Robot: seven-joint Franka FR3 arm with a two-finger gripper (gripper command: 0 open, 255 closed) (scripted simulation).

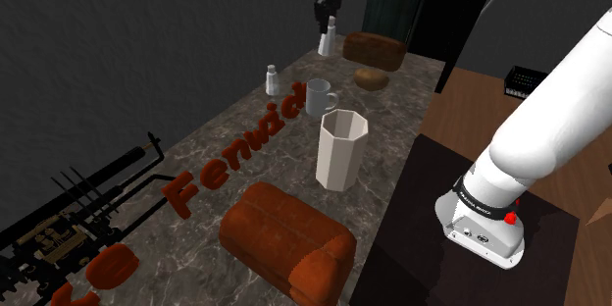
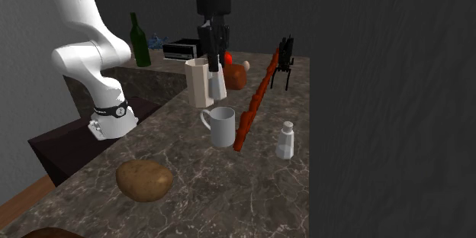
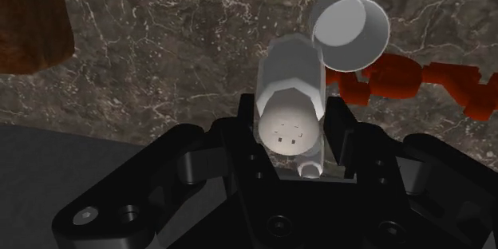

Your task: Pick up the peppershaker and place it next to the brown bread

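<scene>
Everything reaching me is dim. In the shoulder view the white arm point(image 1: 549, 127) is the brightest thing, lit along its upper side and shading to grey underneath, so I take the light to fall from above. The desk point(image 1: 245, 147) reads dark, with its pale veins catching a little light, and the wall beyond its far edge is a murky grey. In the second exterior view the potato point(image 2: 143, 179) by the desk's near edge is lit on top and darkens toward its base. In the wrist view the pepper shaker point(image 3: 291, 88) shows pale against the black end effector point(image 3: 295, 140), whose housing carries a faint grey sheen. The mug point(image 3: 349, 28) is shaded grey inside.
</scene>
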